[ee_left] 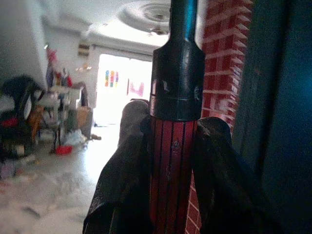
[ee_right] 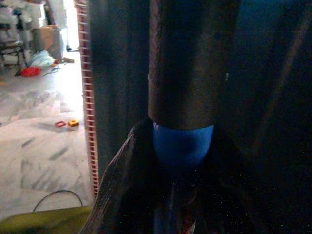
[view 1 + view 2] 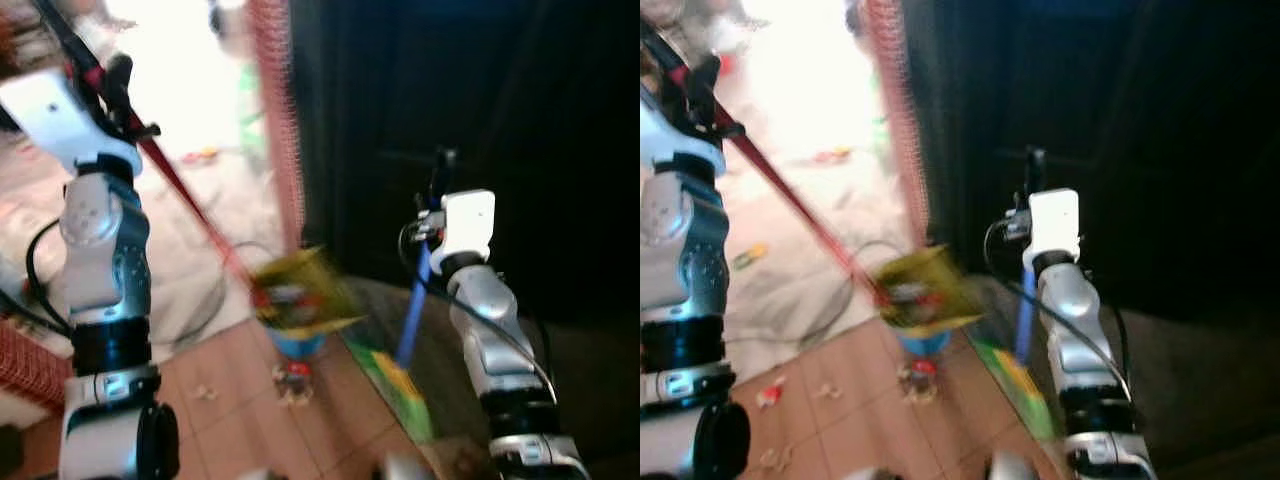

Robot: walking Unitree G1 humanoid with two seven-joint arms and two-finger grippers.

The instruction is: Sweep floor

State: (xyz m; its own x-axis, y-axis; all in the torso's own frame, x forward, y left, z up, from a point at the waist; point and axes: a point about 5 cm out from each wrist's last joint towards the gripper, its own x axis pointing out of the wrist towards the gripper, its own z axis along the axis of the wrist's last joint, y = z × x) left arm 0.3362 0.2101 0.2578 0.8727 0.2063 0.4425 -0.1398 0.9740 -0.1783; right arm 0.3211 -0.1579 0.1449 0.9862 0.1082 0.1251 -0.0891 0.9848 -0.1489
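Red brick pillar (image 3: 275,110) beside dark door (image 3: 460,90), black cable (image 3: 205,300) on pale floor, cluttered chair (image 1: 19,105) far back.

Daylight from the doorway (image 1: 122,83) blows out the floor (image 3: 190,80); the right side sits in deep shadow, head views motion-blurred

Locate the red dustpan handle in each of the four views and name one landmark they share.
Left eye view: red dustpan handle slants from the left gripper down to the blurred yellow pan.
Right eye view: the same slant, upper left to centre.
Left wrist view: upright between the fingers.
Right wrist view: not in it.
Shared landmark: red brick pillar.
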